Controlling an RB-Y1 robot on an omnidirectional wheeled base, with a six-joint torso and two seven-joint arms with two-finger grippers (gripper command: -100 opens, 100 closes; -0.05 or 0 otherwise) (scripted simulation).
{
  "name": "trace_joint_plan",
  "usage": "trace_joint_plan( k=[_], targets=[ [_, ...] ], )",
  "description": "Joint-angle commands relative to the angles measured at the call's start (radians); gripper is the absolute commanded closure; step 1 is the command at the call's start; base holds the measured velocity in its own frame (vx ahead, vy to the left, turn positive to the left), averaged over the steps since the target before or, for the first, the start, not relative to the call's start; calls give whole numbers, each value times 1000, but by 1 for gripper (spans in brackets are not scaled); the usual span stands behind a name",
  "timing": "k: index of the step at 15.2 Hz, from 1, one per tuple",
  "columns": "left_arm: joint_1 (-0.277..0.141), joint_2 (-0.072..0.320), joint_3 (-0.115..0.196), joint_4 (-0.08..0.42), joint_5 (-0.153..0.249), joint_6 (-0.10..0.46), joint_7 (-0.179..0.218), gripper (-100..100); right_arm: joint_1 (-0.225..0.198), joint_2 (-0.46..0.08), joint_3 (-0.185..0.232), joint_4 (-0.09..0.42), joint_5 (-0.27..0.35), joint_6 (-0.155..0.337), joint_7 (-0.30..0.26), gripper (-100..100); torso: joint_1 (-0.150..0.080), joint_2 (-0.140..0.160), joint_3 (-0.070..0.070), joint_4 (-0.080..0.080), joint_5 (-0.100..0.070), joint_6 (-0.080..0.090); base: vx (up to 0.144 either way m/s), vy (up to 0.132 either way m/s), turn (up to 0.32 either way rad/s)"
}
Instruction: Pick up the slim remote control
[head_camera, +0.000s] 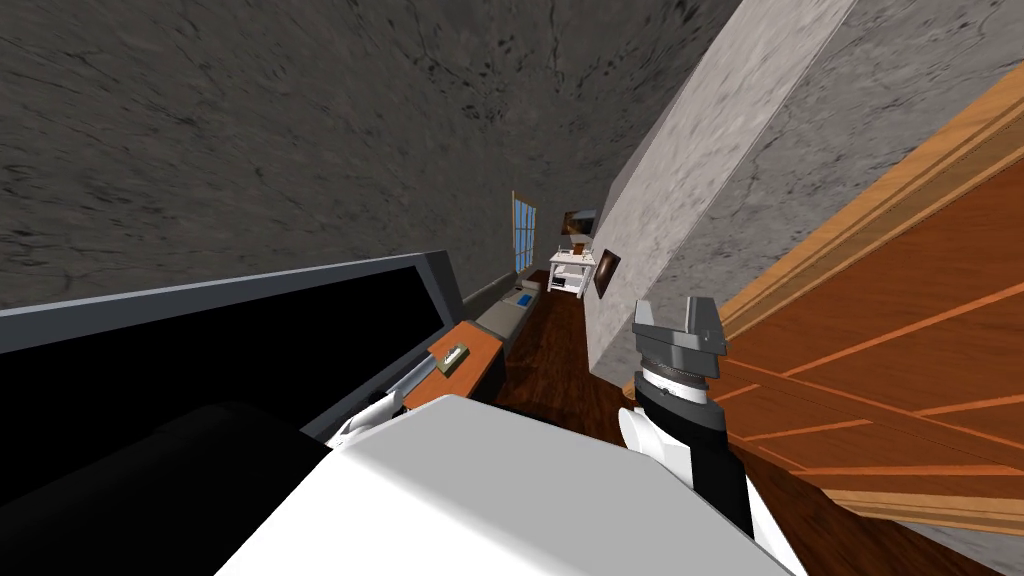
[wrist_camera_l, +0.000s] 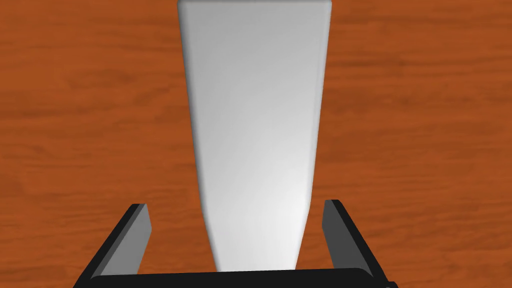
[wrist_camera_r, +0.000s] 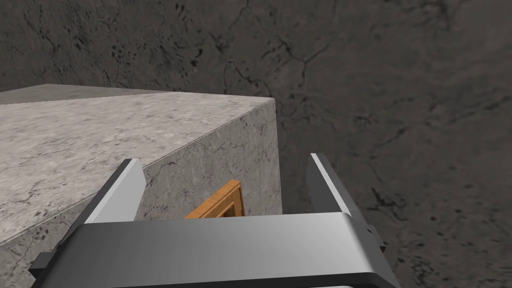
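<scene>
- Slim remote control (wrist_camera_l: 255, 125) lies flat on the orange-brown wooden surface (wrist_camera_l: 425, 125). It is a plain pale grey slab directly ahead of my left claw (wrist_camera_l: 236, 205).
- Its long axis runs straight away from the claw, along the line the claw looks down. The near end sits between the two fingers (wrist_camera_l: 137, 235) and the far end reaches well beyond them.
- My left claw is spread. A strip of bare wood shows on each side between blade and remote, so I judge that neither blade touches it.
- The blades face the remote's long sides, so the pinch would go across its narrow width. I judge the next move calls for little more than closing.
- My left arm is plainly the nearer one. My right claw (head_camera: 675, 308) is raised at my right, well apart from the surface, its fingers spread on nothing.
- The left wrist view gives the alignment of remote and blades.
- The head view gives the setting instead. The surface sits low at my left beside a black panel with a grey frame (head_camera: 200, 350). A small pale object (head_camera: 455, 356) lies on it, too small for me to name.
</scene>
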Motion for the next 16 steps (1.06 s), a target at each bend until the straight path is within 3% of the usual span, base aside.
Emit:
trace_joint_plan(
  k=[1, 3, 4, 5, 9, 15, 16],
  targets=[
    [-9, -11, -16, 18, -7, -28, 16, -100, 0, 0, 0, 0, 0, 0, 0, 0, 0, 0, 0, 0, 0, 0, -29, 30, -96],
    [-18, -22, -33, 35, -16, -55, 33, -100, 0, 0, 0, 0, 0, 0, 0, 0, 0, 0, 0, 1, 1, 1, -28, 28, -87],
    [-11, -14, -23, 28, -12, -39, 23, -100, 0, 0, 0, 0, 0, 0, 0, 0, 1, 0, 0, 1, 3, 2, -19, 16, -46],
    [-12, -15, -25, 32, -12, -45, 25, 100, 0, 0, 0, 0, 0, 0, 0, 0, 1, -1, 0, 1, 3, 2, -8, 3, -3],
    [-12, -15, -24, 32, -12, -45, 25, 100, 0, 0, 0, 0, 0, 0, 0, 0, 0, -3, -1, 1, 3, 2, -1, -1, -3],
    [13, 17, 24, -23, 12, 33, -23, 100, 0, 0, 0, 0, 0, 0, 0, 0, -3, -5, -2, 0, 1, 1, 25, -26, 90],
    [10, 10, 15, -17, 8, 18, -13, 100, 0, 0, 0, 0, 0, 0, 0, 0, -2, -5, -2, 0, 1, 1, 15, -13, 36]
  ],
)
